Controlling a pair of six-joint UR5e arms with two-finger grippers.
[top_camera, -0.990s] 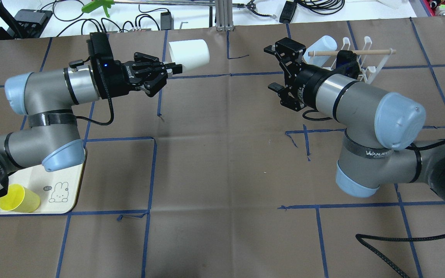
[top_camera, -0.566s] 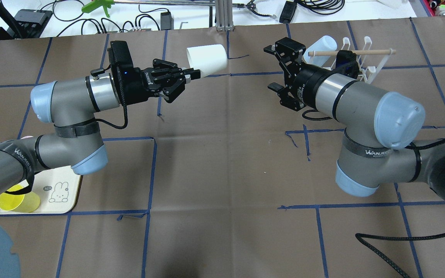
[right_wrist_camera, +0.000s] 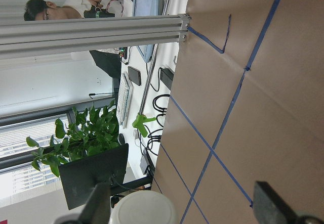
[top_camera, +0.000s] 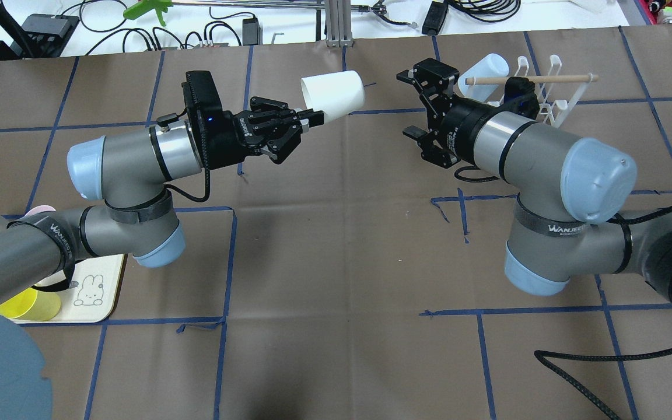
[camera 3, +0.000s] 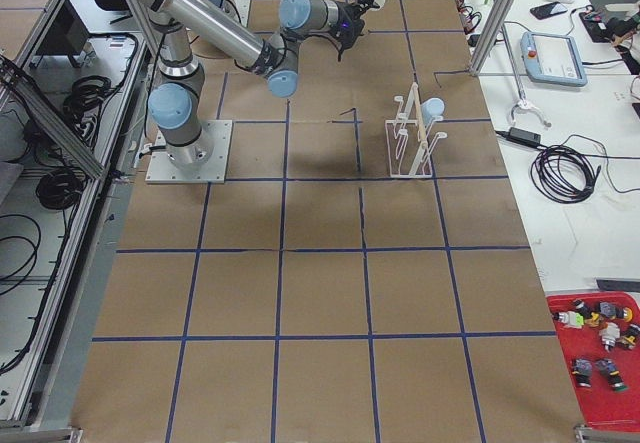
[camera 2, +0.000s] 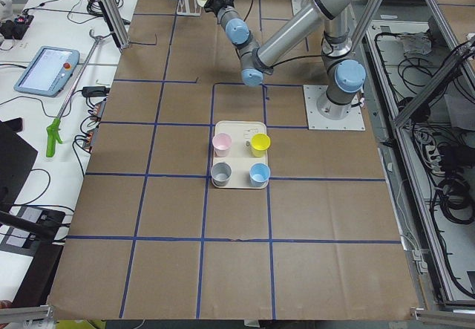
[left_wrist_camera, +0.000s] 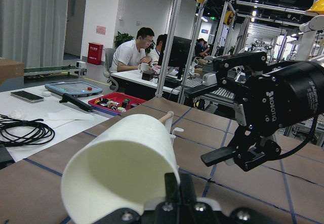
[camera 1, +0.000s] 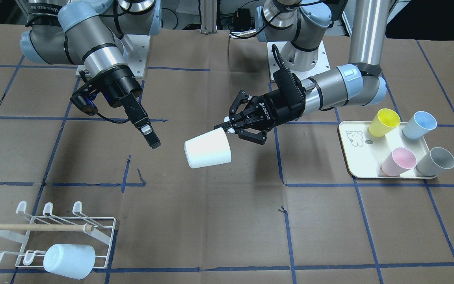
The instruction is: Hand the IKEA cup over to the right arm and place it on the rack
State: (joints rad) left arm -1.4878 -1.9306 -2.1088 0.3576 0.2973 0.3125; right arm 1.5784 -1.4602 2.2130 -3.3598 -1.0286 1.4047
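My left gripper (top_camera: 311, 118) is shut on the rim of a white IKEA cup (top_camera: 334, 92), which it holds on its side above the table. From the front, the cup (camera 1: 208, 149) hangs off the left gripper (camera 1: 229, 128), its base pointing toward the right arm (top_camera: 522, 146). The right gripper (top_camera: 409, 105) is open with nothing in it, a short gap from the cup. In the left wrist view the cup (left_wrist_camera: 121, 168) fills the foreground with the right gripper (left_wrist_camera: 223, 115) beyond it. The rack (camera 1: 53, 228) sits behind the right gripper.
A pale blue cup (camera 1: 69, 261) lies on the rack's near corner. A cream tray (camera 1: 359, 157) by the left arm holds yellow (camera 1: 384, 121), blue (camera 1: 419, 124), pink (camera 1: 398, 161) and grey (camera 1: 435, 161) cups. A black cable (top_camera: 604, 361) loops on the table near the right arm.
My left arm has swung to the right with the white cup, closing part of the gap to the right gripper. The right arm has barely moved.
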